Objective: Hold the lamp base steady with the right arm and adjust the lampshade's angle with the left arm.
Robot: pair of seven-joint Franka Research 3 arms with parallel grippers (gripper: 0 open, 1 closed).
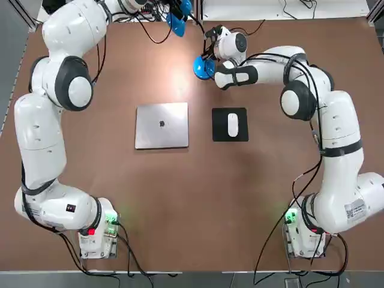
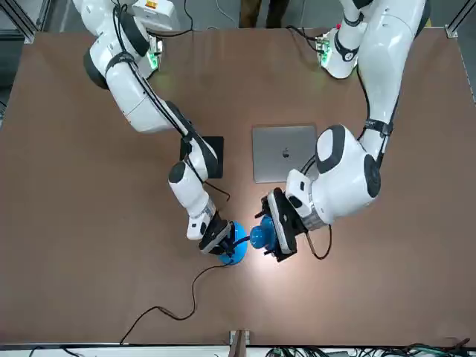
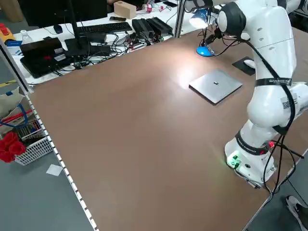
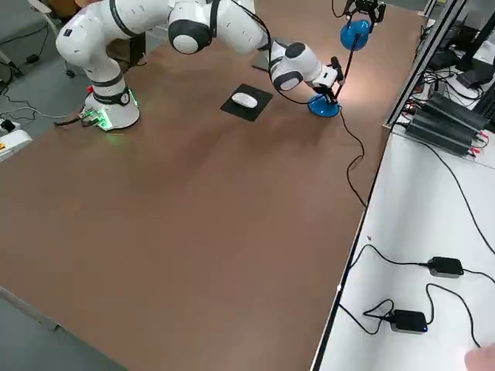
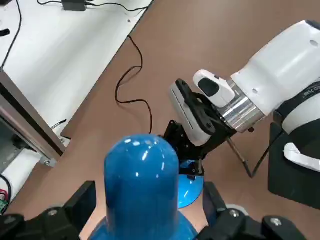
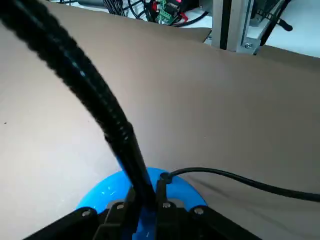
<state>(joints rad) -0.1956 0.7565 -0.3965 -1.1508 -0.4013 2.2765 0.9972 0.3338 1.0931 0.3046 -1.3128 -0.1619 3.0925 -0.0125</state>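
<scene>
The base (image 1: 203, 67) sits on the table (image 1: 180, 198) at about twelve o'clock from the mouse pad (image 1: 230, 124) in the top view, near the far edge. The right gripper (image 6: 145, 209) is clamped on the black neck (image 6: 90, 95) just above the blue disc, fingers pressed against it on both sides. The shade (image 5: 141, 182) hangs above the table, at roughly eleven o'clock from the base in the top view, its lit mouth throwing a bright patch on the wood. The left gripper (image 5: 147, 205) straddles the shade with fingers (image 5: 82, 200) spread wide; contact is not clear. A closed laptop (image 1: 162, 125) lies at nine o'clock from the pad, with a mouse (image 1: 232, 124) on the pad.
</scene>
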